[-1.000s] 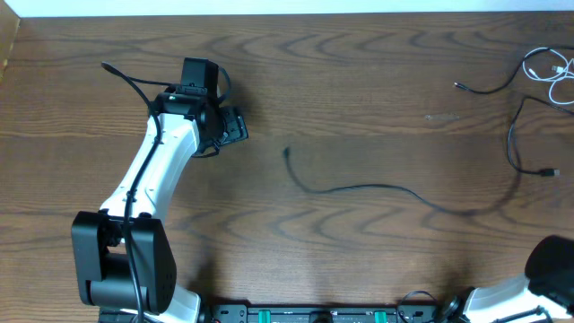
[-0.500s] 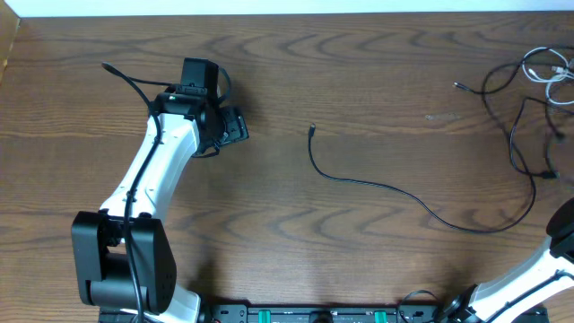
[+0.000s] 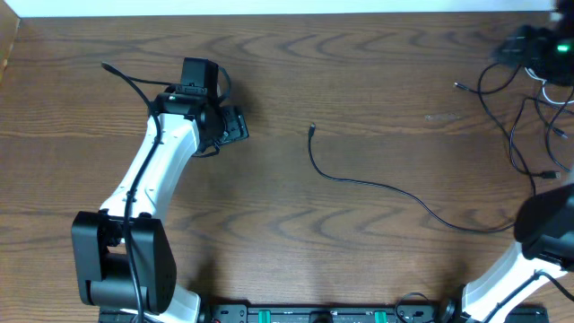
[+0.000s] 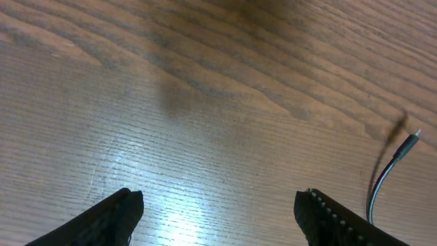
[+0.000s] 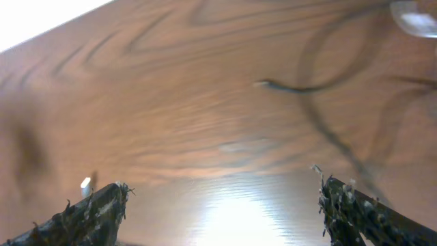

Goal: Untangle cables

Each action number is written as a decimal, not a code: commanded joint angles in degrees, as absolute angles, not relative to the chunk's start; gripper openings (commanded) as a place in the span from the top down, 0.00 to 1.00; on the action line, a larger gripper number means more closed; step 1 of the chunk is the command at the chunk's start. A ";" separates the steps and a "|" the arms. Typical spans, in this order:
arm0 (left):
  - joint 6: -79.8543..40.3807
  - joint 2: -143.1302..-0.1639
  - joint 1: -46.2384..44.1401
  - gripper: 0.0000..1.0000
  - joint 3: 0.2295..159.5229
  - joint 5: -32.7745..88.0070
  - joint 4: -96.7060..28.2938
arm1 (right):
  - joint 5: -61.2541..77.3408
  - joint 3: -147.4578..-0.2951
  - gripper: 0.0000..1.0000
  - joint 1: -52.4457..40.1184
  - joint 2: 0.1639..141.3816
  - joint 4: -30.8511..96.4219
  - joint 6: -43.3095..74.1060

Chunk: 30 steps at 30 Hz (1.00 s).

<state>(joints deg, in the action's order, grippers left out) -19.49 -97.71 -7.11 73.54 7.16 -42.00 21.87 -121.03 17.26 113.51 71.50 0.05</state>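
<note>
Left end effector (image 4: 218, 205) and right end effector (image 5: 222, 188) both spread wide, gripping nothing.

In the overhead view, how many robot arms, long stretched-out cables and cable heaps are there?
Arms: 2, left arm and right arm
Stretched-out cable: 1
Cable heap: 1, its strands too entangled to count
Total: 4

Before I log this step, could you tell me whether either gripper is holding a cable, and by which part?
Nothing is held. The left gripper and the right gripper both stand open, with nothing between their fingers.
</note>
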 commanded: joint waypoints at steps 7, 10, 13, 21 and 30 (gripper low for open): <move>-19.33 -96.23 -4.29 0.18 73.30 6.83 -41.34 | 24.05 -108.68 0.13 -4.12 115.09 64.97 -2.09; -19.33 -96.23 -3.03 0.18 73.30 6.83 -41.54 | 23.94 -101.45 0.17 -10.61 115.42 57.52 3.31; -19.31 -96.23 -2.09 0.18 73.30 6.85 -41.78 | 23.94 -95.33 0.19 -15.55 115.42 49.87 6.68; -19.09 -96.23 -1.67 0.18 73.30 6.83 -42.44 | 24.95 -84.31 0.32 -22.70 116.01 34.22 13.32; -19.09 -96.23 -1.67 0.18 73.30 6.83 -42.68 | 26.52 -83.83 0.36 -25.36 122.87 31.83 16.80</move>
